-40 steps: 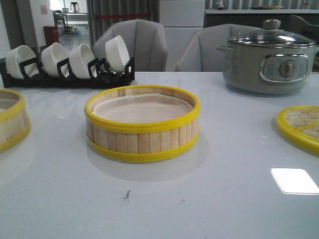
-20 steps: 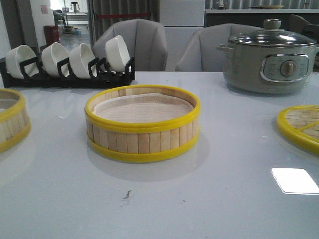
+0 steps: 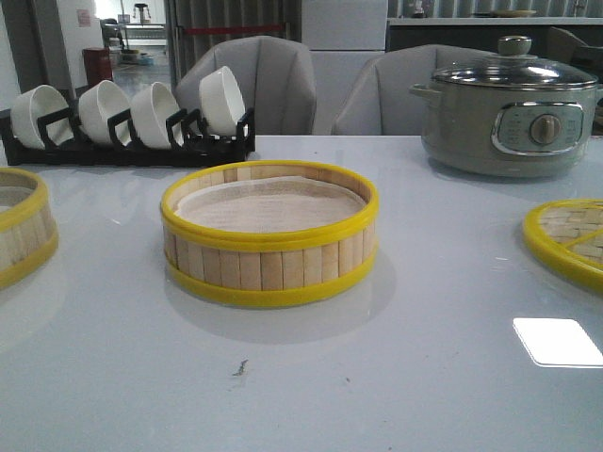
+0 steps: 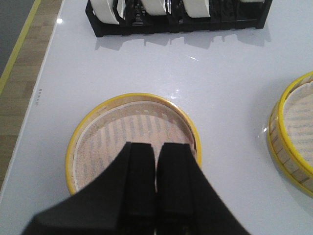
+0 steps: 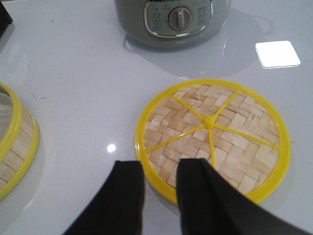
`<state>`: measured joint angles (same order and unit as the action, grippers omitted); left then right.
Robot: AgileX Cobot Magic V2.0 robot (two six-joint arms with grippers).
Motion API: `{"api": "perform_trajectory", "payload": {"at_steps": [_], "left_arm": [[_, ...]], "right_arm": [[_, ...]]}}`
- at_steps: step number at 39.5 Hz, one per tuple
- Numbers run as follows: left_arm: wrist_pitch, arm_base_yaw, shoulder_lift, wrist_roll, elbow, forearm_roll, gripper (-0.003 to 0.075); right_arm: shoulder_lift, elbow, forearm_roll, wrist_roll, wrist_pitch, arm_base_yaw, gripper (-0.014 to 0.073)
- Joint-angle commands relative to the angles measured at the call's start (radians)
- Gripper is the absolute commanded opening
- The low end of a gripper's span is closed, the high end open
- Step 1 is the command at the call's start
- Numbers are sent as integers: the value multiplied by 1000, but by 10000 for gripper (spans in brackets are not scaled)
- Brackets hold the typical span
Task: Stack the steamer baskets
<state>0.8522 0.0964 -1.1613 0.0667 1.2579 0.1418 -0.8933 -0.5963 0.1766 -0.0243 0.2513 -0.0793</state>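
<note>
Left to right, risk rundown.

Left steamer basket (image 3: 21, 226) sits at the table's (image 3: 311, 377) left edge, half out of the front view. Left claw (image 4: 156, 161) hangs above it, jaws almost closed with only a sliver of gap, holding nothing. Risk: descending like this, the tips land on the white liner (image 4: 127, 142) instead of straddling the wall; it would likely crumple the liner or shove the basket toward the left edge. It needs to open and line up with the rim first.

Bowl rack (image 3: 132, 118) with white bowls stands along the back-left of the table. A high, wide carry could clip it, I'd guess.

Centre steamer basket (image 3: 268, 235) sits mid-table, liner inside, nothing on it: the probable stack base. Risk: the yellow rims have to seat ring on ring. An off-centre drop would leave the upper basket tilted or sliding off, and could nudge the base.

Electric pot (image 3: 509, 108) is at the back-right, well clear of the stacking path.

Woven lid (image 5: 212, 137) lies near the right edge. Right claw (image 5: 161, 186) hovers at its near rim, jaws part open, empty. Risk: grabbing the lid before both baskets are stacked puts the order wrong, and a flat rim on a slick table may skate under a pinch.
</note>
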Motion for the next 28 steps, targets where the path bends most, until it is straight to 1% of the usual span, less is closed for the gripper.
{"api": "perform_trajectory", "payload": {"at_steps": [1,7,12,16,18,20,22,24,27,28], "left_arm": [[-61,0,18,2,28,-1,87],[-61,0,12,2,28,-3,87],[-43,2,-4,0,28,-62,87],[-41,14,-22,-48,25,-96,87],[-45,24,-32,-50,21,-99,87],[-47,33,-44,-61,16,-99,103],[-52,42,-58,-81,11,-99,144],[-57,52,-78,-89,10,-99,223],[-75,66,-117,-91,10,-107,372],[-78,68,-134,-91,10,-107,410]], "right_arm": [[5,-39,0,-3,-86,2,436],[5,-39,0,-3,-81,2,433],[5,-39,0,-3,-82,2,433],[5,-39,0,-3,-82,2,433],[5,-39,0,-3,-82,2,433],[5,-39,0,-3,-82,2,433],[5,-39,0,-3,-82,2,433],[5,-39,0,-3,-80,2,433],[5,-39,0,-3,-73,3,433],[5,-39,0,-3,-70,5,433]]}}
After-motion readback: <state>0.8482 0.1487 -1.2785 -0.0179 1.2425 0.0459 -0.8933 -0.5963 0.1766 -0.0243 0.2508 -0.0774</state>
